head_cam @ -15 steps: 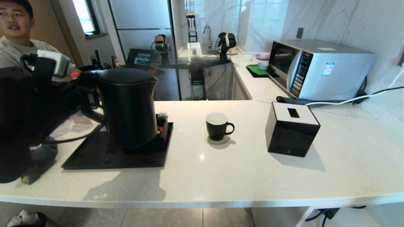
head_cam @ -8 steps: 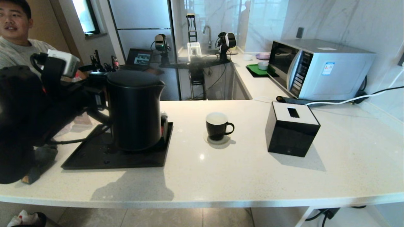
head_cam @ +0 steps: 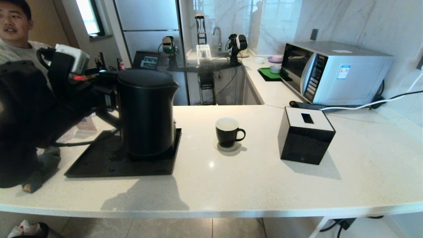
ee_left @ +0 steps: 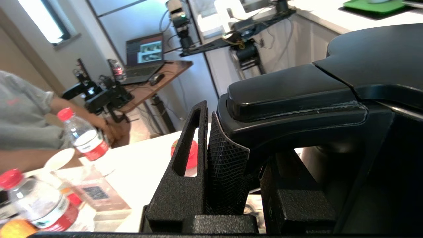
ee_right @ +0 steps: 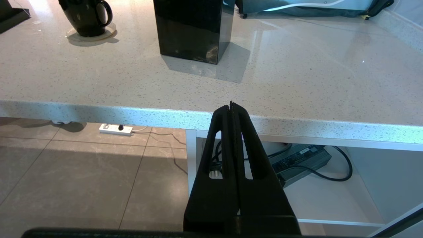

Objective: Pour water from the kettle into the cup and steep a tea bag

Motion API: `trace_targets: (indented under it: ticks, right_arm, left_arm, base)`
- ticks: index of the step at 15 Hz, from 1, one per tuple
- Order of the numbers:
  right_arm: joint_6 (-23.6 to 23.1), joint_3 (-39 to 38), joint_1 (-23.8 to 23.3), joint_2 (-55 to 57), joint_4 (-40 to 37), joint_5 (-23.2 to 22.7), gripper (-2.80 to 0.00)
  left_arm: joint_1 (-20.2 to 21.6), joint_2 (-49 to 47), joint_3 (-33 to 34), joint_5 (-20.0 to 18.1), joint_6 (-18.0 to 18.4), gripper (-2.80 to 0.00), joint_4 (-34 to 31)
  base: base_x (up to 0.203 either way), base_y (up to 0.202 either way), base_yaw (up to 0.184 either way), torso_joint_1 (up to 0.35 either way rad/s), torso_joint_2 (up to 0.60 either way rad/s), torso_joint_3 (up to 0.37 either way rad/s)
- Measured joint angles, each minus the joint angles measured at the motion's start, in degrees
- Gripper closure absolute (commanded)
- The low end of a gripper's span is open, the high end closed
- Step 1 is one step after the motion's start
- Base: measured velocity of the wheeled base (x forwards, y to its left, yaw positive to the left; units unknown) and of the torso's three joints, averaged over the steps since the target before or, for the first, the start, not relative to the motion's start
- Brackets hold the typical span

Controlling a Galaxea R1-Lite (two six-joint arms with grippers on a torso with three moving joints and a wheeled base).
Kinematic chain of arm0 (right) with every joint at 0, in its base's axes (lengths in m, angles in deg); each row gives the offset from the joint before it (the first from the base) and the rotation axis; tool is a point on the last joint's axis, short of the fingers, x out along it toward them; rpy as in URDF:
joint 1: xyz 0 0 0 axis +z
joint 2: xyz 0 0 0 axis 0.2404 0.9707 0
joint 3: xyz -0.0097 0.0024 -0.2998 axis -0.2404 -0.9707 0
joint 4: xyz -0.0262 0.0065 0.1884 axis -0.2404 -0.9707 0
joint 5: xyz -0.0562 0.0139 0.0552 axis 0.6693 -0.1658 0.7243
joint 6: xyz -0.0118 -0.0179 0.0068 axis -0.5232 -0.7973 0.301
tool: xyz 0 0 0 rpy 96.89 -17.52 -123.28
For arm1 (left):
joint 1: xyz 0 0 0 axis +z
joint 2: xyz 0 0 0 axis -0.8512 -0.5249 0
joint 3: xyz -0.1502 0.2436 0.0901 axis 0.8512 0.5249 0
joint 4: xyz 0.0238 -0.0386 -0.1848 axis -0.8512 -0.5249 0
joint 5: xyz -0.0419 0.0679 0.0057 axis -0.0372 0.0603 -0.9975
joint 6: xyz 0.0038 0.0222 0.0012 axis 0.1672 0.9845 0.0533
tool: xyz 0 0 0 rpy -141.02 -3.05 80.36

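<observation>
With the left gripper (ee_left: 238, 172) clamped on the kettle (head_cam: 147, 112) handle and the right gripper (ee_right: 231, 109) pressed together, a tilt short of the cup (head_cam: 227, 132) could spill water.

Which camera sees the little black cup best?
The head view: the whole cup shows, with its white inside and handle, standing on the counter between the kettle and a black box. The right wrist view catches only its lower part. The left wrist view misses it.
</observation>
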Motion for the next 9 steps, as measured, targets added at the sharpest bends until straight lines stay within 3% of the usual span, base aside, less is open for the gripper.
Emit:
trace_targets:
  ticks: [3, 9]
  right_arm:
    - [-0.02, 0.00, 0.00, 0.00, 0.01, -0.02, 0.00]
    - [-0.05, 0.00, 0.00, 0.00, 0.00, -0.02, 0.00]
  left_arm:
    - [-2.16, 0.09, -0.36, 3.18, 0.03, 0.00, -0.14]
    - [-3.18, 0.76, 0.03, 3.52, 0.15, 0.00, -0.27]
  base:
    - [0.000, 0.000, 0.000, 0.000, 0.00, 0.000]
    - [0.000, 0.000, 0.000, 0.000, 0.00, 0.000]
